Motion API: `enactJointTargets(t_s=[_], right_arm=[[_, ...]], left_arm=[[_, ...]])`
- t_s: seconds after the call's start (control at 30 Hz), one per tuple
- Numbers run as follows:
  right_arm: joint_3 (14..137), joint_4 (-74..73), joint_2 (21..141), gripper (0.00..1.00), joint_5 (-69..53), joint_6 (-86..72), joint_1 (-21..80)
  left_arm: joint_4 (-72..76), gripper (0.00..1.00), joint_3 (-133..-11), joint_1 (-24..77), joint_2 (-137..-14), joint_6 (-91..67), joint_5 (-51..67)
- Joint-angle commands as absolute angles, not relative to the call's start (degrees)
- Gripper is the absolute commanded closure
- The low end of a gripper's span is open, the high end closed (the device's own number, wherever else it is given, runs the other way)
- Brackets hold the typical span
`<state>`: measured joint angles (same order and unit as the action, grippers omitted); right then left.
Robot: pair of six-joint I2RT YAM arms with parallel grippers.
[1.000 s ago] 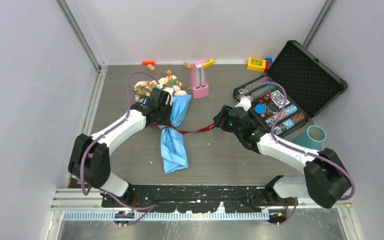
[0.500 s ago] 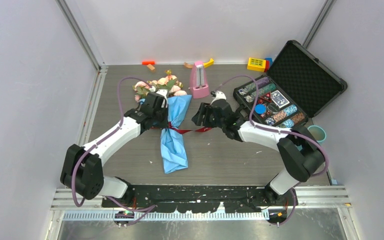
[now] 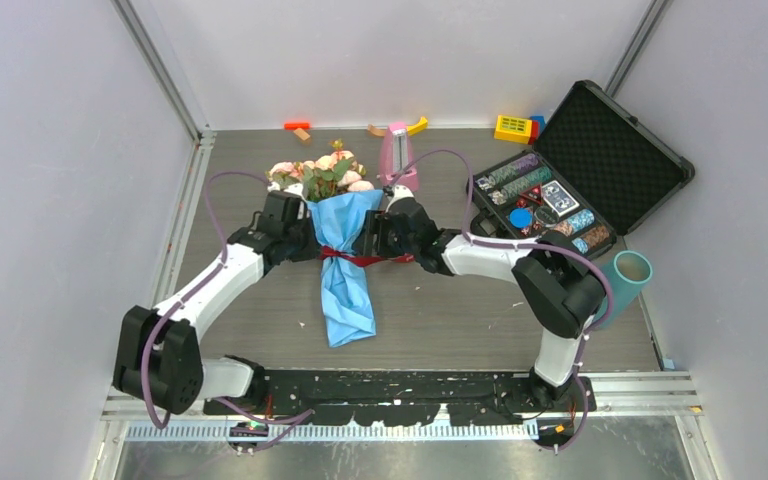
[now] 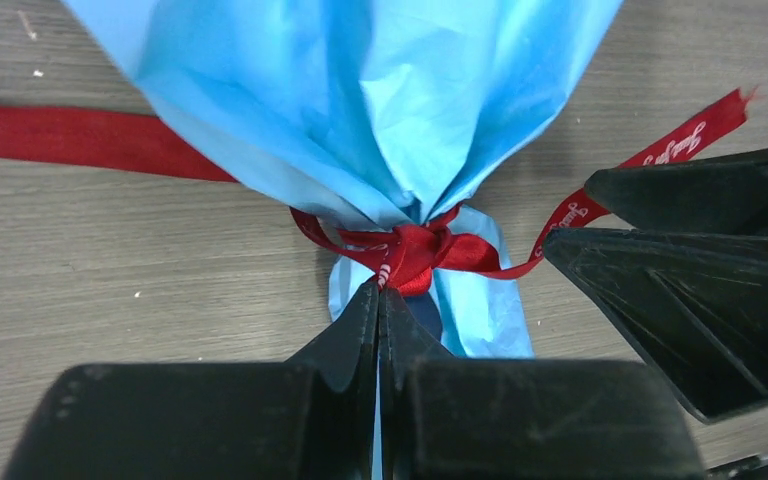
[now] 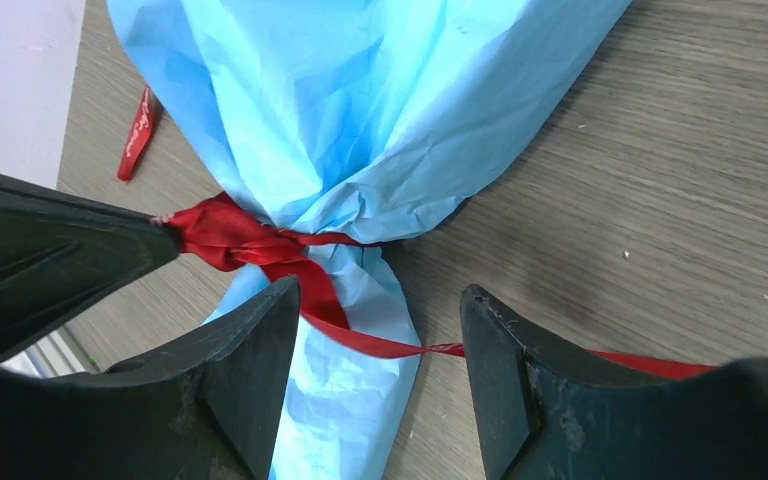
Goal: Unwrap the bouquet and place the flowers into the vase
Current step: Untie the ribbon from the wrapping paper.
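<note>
The bouquet [image 3: 345, 215] lies mid-table, a blue paper cone with its narrow end toward me. The flowers [image 3: 322, 172], pink and peach roses, poke out at its far end. A dark red ribbon [image 4: 415, 250] is knotted round the cone's neck. My left gripper [image 4: 380, 290] is shut, its tips pinching the ribbon at the knot from the left [image 3: 312, 248]. On the other side my right gripper [image 5: 380, 292] stands open, straddling a ribbon tail [image 5: 390, 348] and the cone's lower part [image 3: 375, 245]. The teal vase [image 3: 628, 272] stands upright at the far right behind the right arm.
A pink metronome-shaped object [image 3: 396, 150] stands just to the right of the flowers. An open black case [image 3: 600, 150] holding poker chips takes up the back right. A yellow block [image 3: 513, 128] and small toys [image 3: 297, 127] lie along the back wall.
My right gripper has swung left from beside the case to the bouquet's ribbon and opened a little wider. The left gripper slid to the knot, and the cone lies as before.
</note>
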<state>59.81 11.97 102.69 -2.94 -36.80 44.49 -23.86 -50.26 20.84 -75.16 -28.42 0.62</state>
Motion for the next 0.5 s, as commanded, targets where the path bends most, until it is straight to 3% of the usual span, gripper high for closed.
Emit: enactJointTargets(t_s=[0.0, 0.3, 0.47], right_arm=[[64.16, 11.65, 103.63, 0.35, -3.2, -35.63, 44.81], [66.7, 10.36, 104.26, 0.33, -3.69, -35.68, 44.86], [72.94, 6.19, 107.66, 0.4, -5.59, -33.7, 44.89]], left_arm=[[-19.04, 1.0, -48.05, 17.32, -70.78, -31.23, 6.8], [-18.27, 1.0, -44.56, 12.77, -69.27, -31.38, 13.11], [-17.2, 1.0, -44.12, 10.28, -70.56, -31.8, 16.54]])
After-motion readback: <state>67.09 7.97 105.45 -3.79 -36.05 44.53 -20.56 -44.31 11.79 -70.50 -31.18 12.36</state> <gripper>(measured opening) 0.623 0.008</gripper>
